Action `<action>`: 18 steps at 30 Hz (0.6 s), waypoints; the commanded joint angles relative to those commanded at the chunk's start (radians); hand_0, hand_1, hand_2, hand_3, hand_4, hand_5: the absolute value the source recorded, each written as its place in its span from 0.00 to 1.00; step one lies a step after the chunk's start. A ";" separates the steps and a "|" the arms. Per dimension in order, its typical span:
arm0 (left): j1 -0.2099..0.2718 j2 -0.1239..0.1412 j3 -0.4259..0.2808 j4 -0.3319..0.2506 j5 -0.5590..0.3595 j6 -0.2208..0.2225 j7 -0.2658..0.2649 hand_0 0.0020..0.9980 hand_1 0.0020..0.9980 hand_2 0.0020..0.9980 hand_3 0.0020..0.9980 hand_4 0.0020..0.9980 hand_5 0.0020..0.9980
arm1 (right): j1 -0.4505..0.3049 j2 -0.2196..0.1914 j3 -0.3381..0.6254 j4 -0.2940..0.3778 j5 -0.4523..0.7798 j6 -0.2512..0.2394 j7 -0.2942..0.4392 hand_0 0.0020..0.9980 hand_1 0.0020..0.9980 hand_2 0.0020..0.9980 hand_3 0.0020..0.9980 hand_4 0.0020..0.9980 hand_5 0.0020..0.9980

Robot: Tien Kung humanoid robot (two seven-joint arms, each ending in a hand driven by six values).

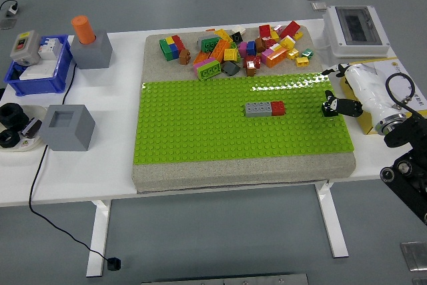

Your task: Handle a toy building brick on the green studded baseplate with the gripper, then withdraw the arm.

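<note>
The green studded baseplate (200, 125) lies on a grey slab in the middle of the table. A grey brick (257, 108) and a red brick (277, 107) are joined in a row on its right half. A small black brick (327, 108) stands near its right edge. My right hand (335, 93), white with dark fingertips, comes in from the right just past that edge. Its fingers are spread, and one dark-tipped finger (341, 105) lies against the black brick's right side without closing on it. The left arm is out of the picture.
Several loose coloured bricks (233, 50) are heaped on the slab behind the baseplate. A white electrical box (355, 30) and a yellow box (373, 115) are at the right. Two grey blocks (67, 127), one with an orange peg (84, 29), and a blue bin (40, 65) stand at the left.
</note>
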 joint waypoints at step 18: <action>0.001 0.001 -0.002 0.000 0.013 -0.006 0.010 0.77 0.75 0.70 0.58 1.00 0.80 | -0.071 0.055 0.022 0.019 0.404 -0.109 0.158 0.41 0.53 0.70 0.68 0.70 0.20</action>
